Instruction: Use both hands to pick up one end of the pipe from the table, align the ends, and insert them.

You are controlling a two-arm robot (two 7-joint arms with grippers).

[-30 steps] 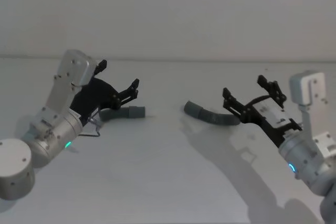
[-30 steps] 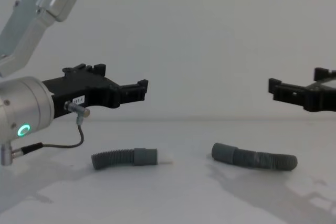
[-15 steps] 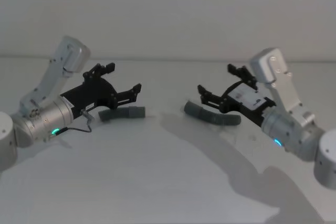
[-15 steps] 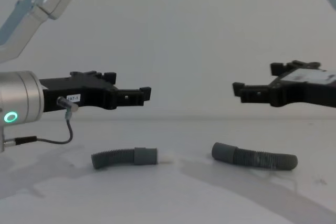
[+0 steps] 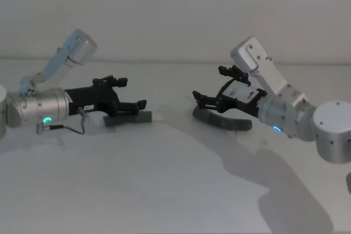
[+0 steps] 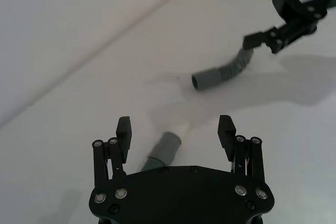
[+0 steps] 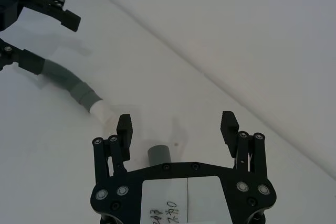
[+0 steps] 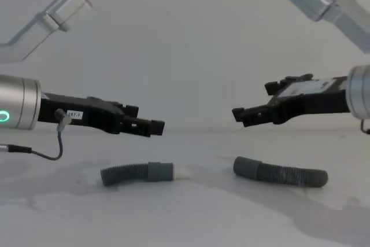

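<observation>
Both arms swung inward & lower: left end effector [image 5: 133, 92] now above short pipe piece [image 5: 140, 117], right end effector [image 5: 209, 83] above long pipe piece [image 5: 220, 120].

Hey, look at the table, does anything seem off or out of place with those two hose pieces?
Nothing stands out. The left hose piece and the right hose piece lie flat on the table, apart, cuffed ends facing each other. The left gripper and the right gripper hover open above them, touching neither.
</observation>
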